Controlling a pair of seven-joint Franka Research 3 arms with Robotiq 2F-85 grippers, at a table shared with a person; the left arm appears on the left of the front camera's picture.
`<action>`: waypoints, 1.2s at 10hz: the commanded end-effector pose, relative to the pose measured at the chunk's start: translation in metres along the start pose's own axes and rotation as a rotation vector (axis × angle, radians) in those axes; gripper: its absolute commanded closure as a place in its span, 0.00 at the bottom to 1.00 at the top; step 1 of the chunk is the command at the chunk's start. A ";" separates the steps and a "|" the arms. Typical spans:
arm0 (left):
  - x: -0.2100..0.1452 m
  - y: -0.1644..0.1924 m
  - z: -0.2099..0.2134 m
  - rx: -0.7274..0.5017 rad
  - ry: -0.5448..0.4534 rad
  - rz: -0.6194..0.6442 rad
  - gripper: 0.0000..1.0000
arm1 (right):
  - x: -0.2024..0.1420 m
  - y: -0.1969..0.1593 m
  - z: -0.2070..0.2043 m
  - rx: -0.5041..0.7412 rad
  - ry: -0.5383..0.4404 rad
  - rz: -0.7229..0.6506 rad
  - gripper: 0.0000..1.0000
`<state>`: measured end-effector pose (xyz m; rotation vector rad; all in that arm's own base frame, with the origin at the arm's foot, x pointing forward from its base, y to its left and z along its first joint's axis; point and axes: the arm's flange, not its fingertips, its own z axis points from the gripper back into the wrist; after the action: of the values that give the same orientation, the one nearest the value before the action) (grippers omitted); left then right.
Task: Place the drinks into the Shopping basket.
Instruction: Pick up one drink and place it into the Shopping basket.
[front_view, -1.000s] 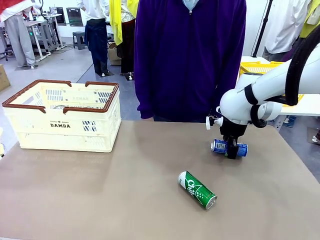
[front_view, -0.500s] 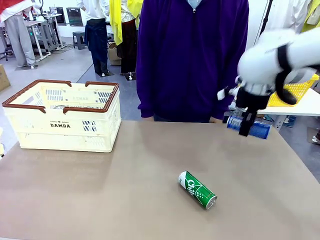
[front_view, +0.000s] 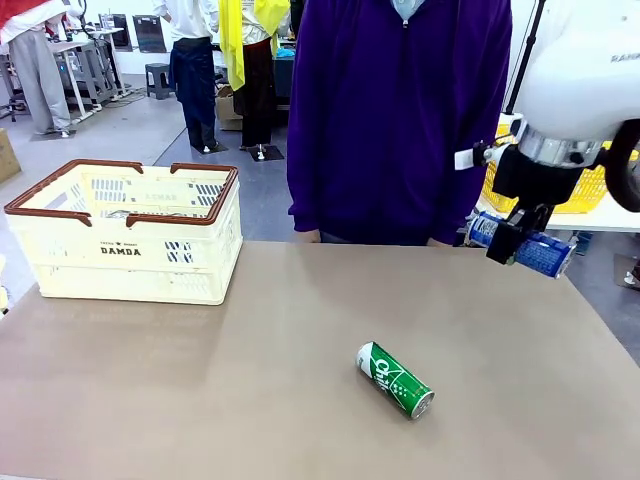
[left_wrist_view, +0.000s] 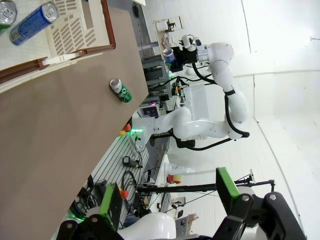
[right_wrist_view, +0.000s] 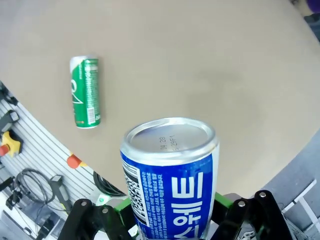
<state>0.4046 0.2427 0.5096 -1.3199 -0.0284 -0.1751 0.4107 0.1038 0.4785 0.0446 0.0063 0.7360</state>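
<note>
- Your right gripper (front_view: 508, 243) is pinching the blue can (front_view: 545, 256) around its body. It holds the can up off the table (front_view: 200, 400), above the far right edge.
- The blue can hangs tilted, close to level. In the right wrist view its silver bottom faces you.
- The green can (front_view: 394, 379) lies on its side on the table, a little right of the middle and well apart from the right gripper.
- The Shopping basket (front_view: 125, 255) stands at the far left of the table, well apart from both cans.
- Your left gripper (left_wrist_view: 167, 192) has its fingers spread wide.
- A person in a purple top (front_view: 400, 120) stands at the far side.
</note>
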 end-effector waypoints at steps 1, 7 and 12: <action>-0.003 -0.004 0.008 -0.001 0.005 0.007 0.00 | 0.013 -0.015 0.003 0.004 0.008 0.043 1.00; -0.003 -0.004 0.008 -0.001 0.005 0.007 0.00 | 0.103 0.142 -0.040 0.304 -0.157 -0.306 1.00; -0.003 -0.004 0.008 -0.001 0.005 0.007 0.00 | 0.195 0.277 -0.123 0.313 -0.160 -0.408 1.00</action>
<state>0.4044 0.2423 0.5096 -1.3203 -0.0283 -0.1753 0.3516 0.4216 0.3767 0.4467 -0.0168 0.3126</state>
